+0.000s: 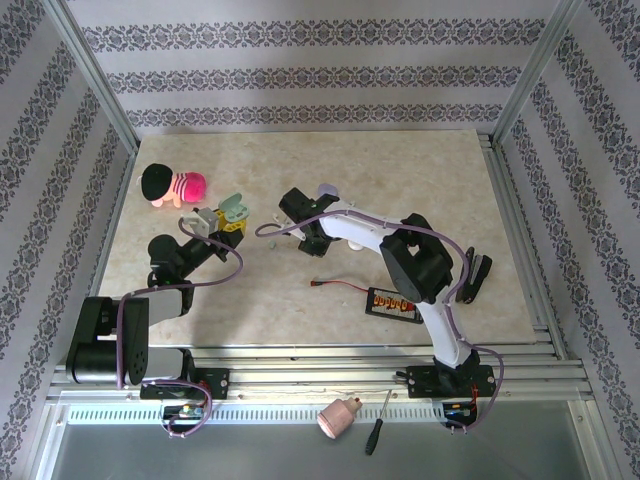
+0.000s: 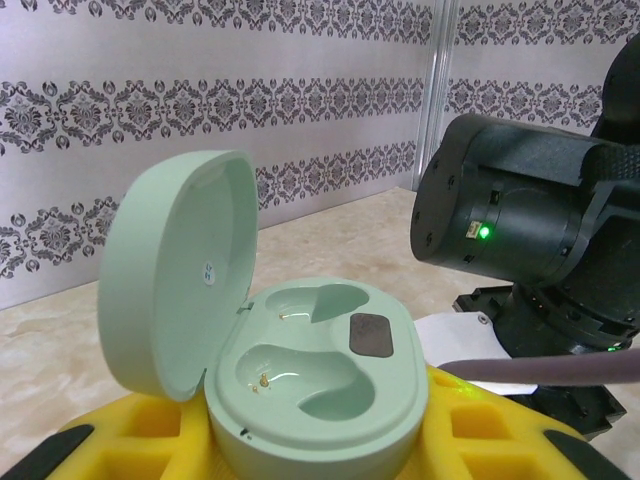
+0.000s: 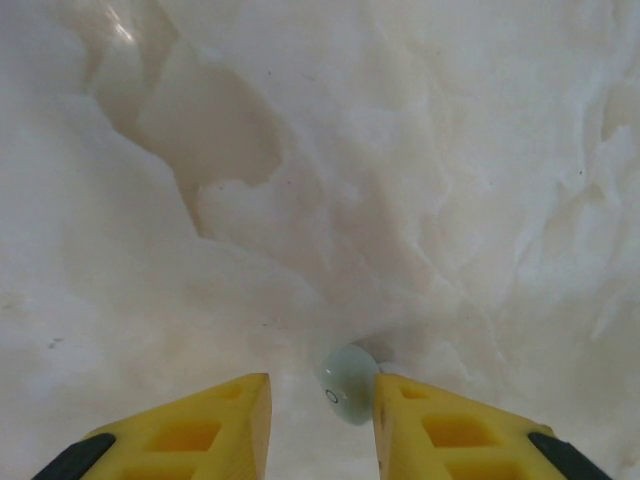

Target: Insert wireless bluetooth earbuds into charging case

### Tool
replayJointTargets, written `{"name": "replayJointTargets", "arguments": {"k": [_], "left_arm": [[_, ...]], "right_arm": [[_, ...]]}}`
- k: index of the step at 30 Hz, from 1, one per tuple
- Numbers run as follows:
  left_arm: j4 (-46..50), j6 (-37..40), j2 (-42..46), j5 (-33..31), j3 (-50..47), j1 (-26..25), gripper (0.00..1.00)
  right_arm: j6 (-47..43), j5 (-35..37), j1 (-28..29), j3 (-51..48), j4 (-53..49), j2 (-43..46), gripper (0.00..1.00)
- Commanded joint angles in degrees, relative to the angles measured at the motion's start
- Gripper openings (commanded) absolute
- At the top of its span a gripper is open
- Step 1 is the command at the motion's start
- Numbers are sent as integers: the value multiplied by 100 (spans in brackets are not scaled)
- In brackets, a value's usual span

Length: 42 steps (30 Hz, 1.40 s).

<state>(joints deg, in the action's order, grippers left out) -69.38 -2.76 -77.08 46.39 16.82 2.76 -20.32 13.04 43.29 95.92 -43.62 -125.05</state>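
My left gripper (image 2: 320,440) is shut on a pale green charging case (image 2: 320,380), its yellow pads pressed against both sides. The lid (image 2: 175,270) stands open and both wells are empty. From above, the case (image 1: 234,207) sits at the left gripper (image 1: 222,222), left of centre. My right gripper (image 3: 320,385) is down at the marble tabletop with one pale green earbud (image 3: 347,382) between its fingers. The earbud touches the right finger (image 3: 440,425), and a gap separates it from the left finger (image 3: 220,425). In the top view the right gripper (image 1: 275,232) is just right of the case.
A pink and black plush toy (image 1: 172,185) lies at the far left. A lavender case (image 1: 326,189) sits behind the right arm. A battery pack (image 1: 392,303) with a red wire and a black object (image 1: 480,275) lie right. A pink bottle (image 1: 340,416) and screwdriver (image 1: 377,424) rest on the front ledge.
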Motion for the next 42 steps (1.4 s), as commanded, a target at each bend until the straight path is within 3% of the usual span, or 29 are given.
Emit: {"name": "replayJointTargets", "arguments": {"k": [1, 26, 36, 42], "left_arm": [[14, 57, 110, 20, -41, 93, 36], [-84, 52, 68, 112, -65, 109, 36], [-653, -219, -320, 548, 5, 93, 35], [-1215, -542, -633, 840, 62, 37, 35]], "right_arm": [[-130, 330, 38, 190, -226, -107, 32], [89, 290, -57, 402, -310, -324, 13], [1498, -1105, -521, -157, 186, 639, 13], [3043, -2983, -1271, -689, 403, 1109, 14]]}}
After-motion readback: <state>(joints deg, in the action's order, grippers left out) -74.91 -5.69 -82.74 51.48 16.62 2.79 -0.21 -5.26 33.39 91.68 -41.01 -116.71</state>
